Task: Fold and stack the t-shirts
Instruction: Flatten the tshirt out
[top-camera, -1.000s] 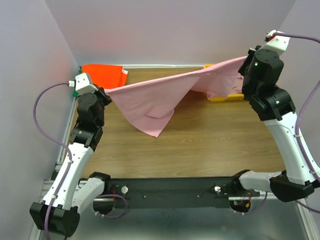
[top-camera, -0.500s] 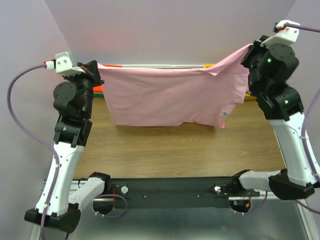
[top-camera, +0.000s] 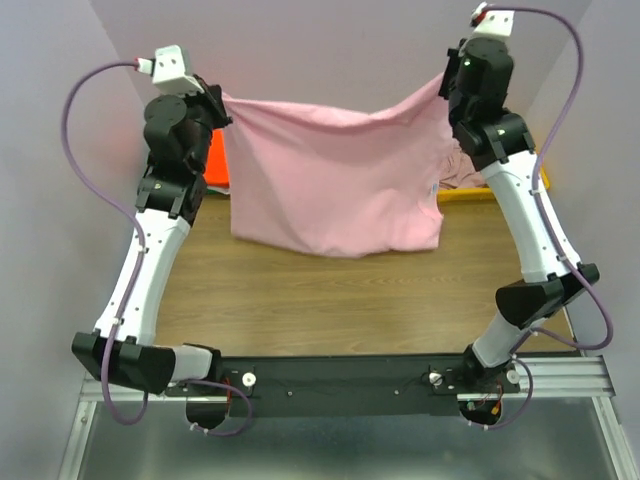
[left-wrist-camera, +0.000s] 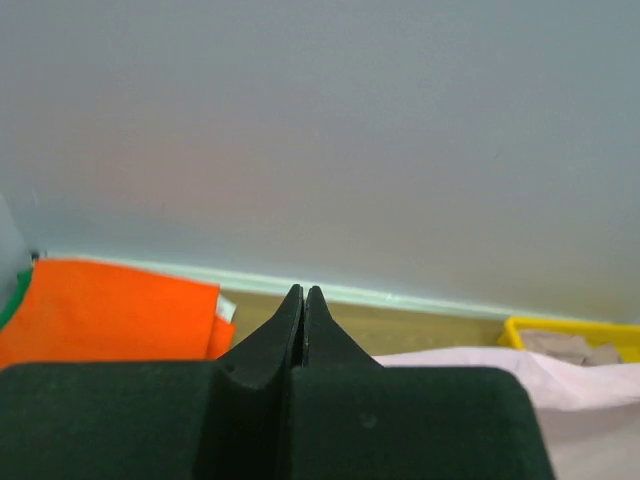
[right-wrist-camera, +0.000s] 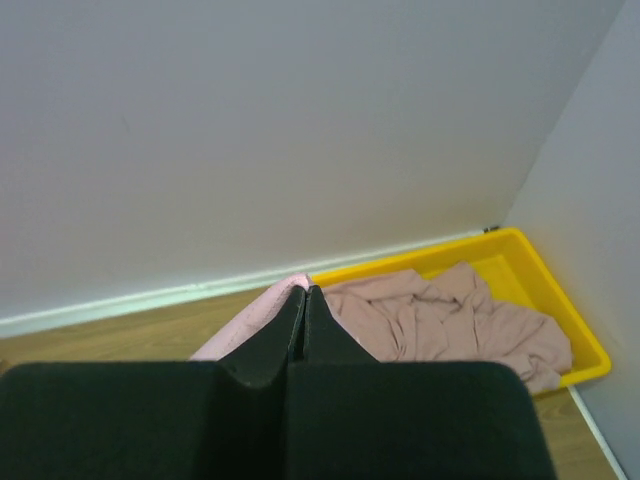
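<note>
A robotics lab cell. Plain lilac walls (top-camera: 330, 40) box in a wood-grain desk (top-camera: 300, 290); a black mounting rail (top-camera: 340, 385) crosses the frame's bottom.

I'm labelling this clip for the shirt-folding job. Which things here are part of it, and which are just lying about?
Part of the job:
- light pink t-shirt, held up between the left gripper and right gripper
- orange t-shirt, far left on the table
- mauve t-shirt, crumpled in the tray

Just lying about:
- yellow tray
- table
</note>
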